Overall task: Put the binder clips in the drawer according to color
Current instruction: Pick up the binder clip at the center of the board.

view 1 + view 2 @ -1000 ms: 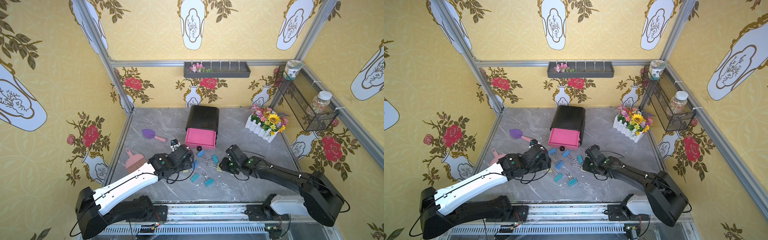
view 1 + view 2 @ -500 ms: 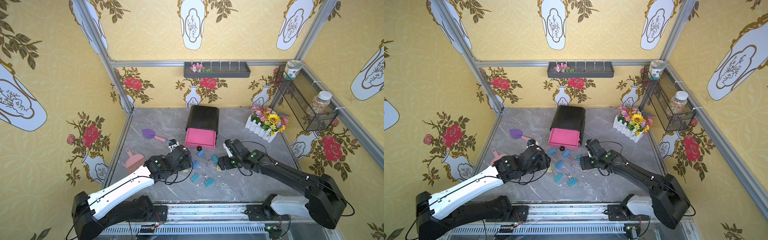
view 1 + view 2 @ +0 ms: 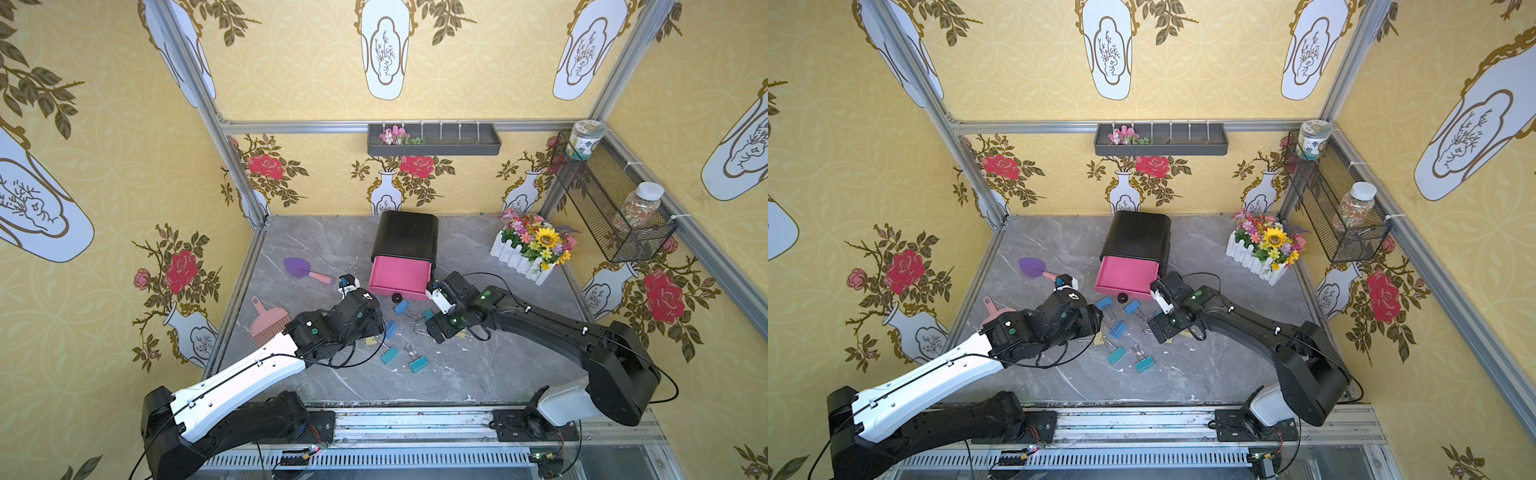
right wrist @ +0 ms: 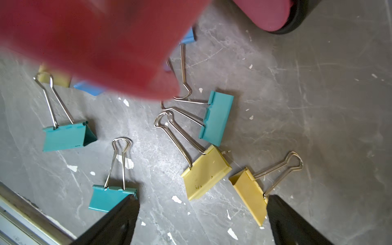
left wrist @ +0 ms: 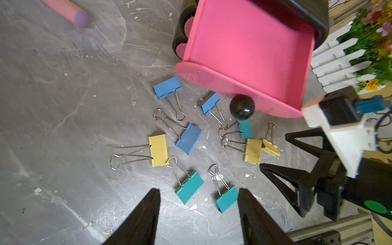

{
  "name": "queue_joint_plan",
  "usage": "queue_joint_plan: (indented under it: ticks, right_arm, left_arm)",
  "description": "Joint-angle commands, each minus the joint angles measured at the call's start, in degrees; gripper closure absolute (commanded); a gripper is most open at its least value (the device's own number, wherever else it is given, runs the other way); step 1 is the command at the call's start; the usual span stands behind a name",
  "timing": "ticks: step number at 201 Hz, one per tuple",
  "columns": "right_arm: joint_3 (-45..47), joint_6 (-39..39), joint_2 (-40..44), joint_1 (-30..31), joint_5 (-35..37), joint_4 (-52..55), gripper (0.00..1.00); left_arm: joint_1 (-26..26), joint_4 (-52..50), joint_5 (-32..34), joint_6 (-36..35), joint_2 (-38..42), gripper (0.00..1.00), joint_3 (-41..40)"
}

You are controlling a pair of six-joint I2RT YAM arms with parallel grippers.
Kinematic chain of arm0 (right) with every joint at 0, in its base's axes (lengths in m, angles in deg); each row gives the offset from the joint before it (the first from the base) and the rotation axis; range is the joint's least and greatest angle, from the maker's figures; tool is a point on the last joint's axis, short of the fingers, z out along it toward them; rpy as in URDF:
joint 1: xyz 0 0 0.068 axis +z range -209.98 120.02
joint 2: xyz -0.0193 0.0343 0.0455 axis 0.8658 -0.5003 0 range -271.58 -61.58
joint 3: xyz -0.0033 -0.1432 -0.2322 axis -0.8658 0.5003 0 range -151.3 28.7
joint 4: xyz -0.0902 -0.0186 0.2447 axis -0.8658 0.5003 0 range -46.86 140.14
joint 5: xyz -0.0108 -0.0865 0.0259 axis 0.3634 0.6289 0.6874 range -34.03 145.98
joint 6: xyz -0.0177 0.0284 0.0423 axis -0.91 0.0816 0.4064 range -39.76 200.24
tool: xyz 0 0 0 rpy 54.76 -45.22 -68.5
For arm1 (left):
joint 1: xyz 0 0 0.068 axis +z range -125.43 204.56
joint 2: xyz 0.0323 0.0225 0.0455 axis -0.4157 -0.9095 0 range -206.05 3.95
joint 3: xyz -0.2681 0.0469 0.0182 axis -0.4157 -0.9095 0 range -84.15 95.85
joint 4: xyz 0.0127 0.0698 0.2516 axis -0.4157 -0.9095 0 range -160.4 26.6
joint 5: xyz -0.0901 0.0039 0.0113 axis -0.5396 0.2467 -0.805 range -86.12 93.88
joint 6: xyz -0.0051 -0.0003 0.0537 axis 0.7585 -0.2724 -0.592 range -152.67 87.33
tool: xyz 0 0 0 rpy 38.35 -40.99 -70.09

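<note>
Nine small blue, teal and pale-yellow metal binder clips (image 5: 188, 139) with silver wire handles lie on the grey table (image 5: 63, 106) just ahead of the left gripper (image 5: 198, 190) and right gripper (image 4: 202, 198), both spread open and empty; light, stiff and probably slippery, each looks best pinched across its folded body, not its loose wire loops.

Under the spread jaws of the left gripper (image 5: 198, 212) a teal clip (image 5: 227, 199) lies by one tip, with a second (image 5: 189, 187) just ahead; the rest is bare tabletop (image 5: 63, 137). Beyond, more clips crowd the way to the pulled-out drawer (image 5: 244, 48), its knob (image 5: 241, 106) jutting over them. The right gripper (image 5: 273, 150) closes off one flank; the other is bare. Between the right jaws, spread wide, lie two yellow clips (image 4: 206, 171), one hard against a tip. The drawer's tray is clear from above.
</note>
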State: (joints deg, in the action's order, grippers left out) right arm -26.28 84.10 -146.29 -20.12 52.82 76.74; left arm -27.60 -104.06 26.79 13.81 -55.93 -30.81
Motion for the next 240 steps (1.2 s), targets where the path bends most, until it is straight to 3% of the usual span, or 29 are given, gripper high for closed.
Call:
queue_joint_plan:
  ticks: [1,46,110,126,146,169,187,207,240]
  right_arm:
    - [-1.5,-6.9,-1.7,0.1,-1.9,2.9,0.02]
    - [-1.5,-2.9,-0.1,-0.3,-4.3,1.7,0.02]
    - [6.4,19.6,11.4,0.1,-3.0,-2.5,0.0]
    - [7.0,27.5,11.4,1.1,-3.4,-1.8,0.07]
    - [8.6,38.1,11.3,6.5,1.3,-3.1,0.17]
    - [11.3,51.2,11.4,12.0,7.5,-7.0,0.18]
    - [14.6,59.0,12.5,12.8,9.9,-11.9,0.16]
    - [18.3,64.0,14.3,12.7,11.6,-18.3,0.14]
    - [20.1,65.4,14.2,9.9,12.4,-20.2,0.14]
  left_arm:
    - [0.0,1.7,0.9,-2.5,0.3,0.36,0.8]
    - [0.0,2.3,1.8,-3.9,0.9,0.35,1.2]
    - [0.0,4.4,0.2,-3.6,0.2,0.34,-0.2]
    - [0.2,5.6,-1.2,-3.1,0.2,0.34,-0.8]
    - [0.1,7.6,-3.0,-1.7,-0.3,0.34,-3.0]
    - [0.1,9.4,-4.9,0.0,-1.2,0.35,-4.3]
    - [0.1,10.1,-5.6,0.7,-1.6,0.35,-4.3]
    - [0.1,10.0,-5.3,1.1,-1.4,0.35,-3.9]
    - [0.1,9.1,-4.9,1.2,-1.3,0.35,-3.5]
